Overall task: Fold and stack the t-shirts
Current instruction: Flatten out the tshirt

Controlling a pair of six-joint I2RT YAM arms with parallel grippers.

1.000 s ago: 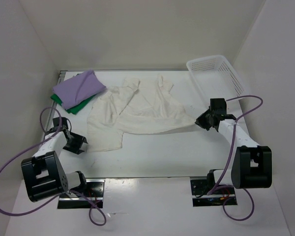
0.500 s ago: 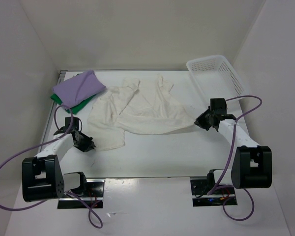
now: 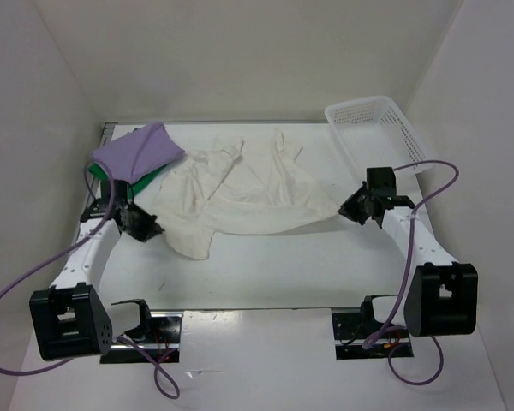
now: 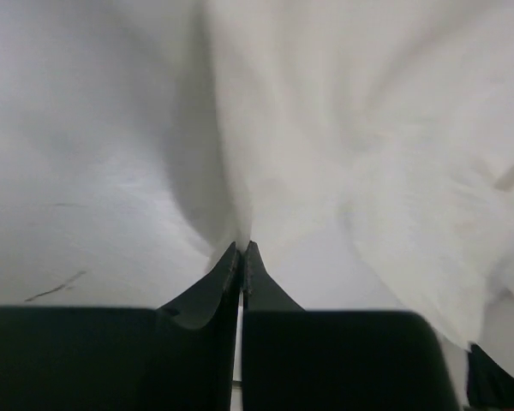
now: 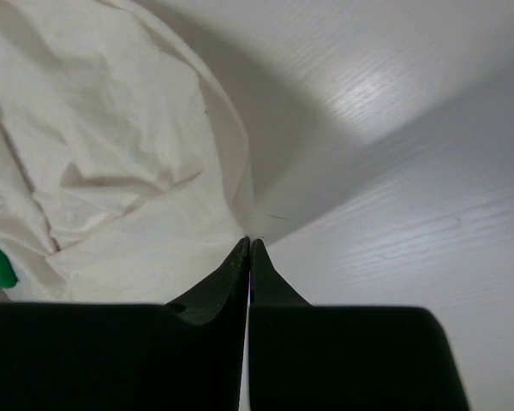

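The cream t-shirt [image 3: 248, 193] is lying rumpled and spread out on the white surface [image 3: 274, 265], beside the white mesh basket [image 3: 375, 120] on its left-arm side and a little nearer the arm bases than the basket is. Its cloth is bunching into ridges and folds across the middle, and one lobe is hanging toward the near edge at the end farthest from the basket.

The right gripper [image 3: 347, 210] is sitting just nearer the bases than the basket, with its fingers pressed together and pinching the corner of the cream t-shirt that is closest to the basket. In the right wrist view the cloth is drawing to a point exactly where the two dark fingertips are meeting [image 5: 248, 242].

The left gripper [image 3: 146, 228] is working at the opposite end of the shirt, well apart from the basket. Its fingers are also pressed together and pinching the cream cloth. The left wrist view is showing folds running into the closed tips [image 4: 242, 248].

The lavender t-shirt [image 3: 137, 152] is resting folded at the far corner across from the basket. It is lying on top of the green t-shirt [image 3: 157, 176], which is peeking out beneath its edges. This pile is just touching the cream t-shirt's far-from-basket edge.
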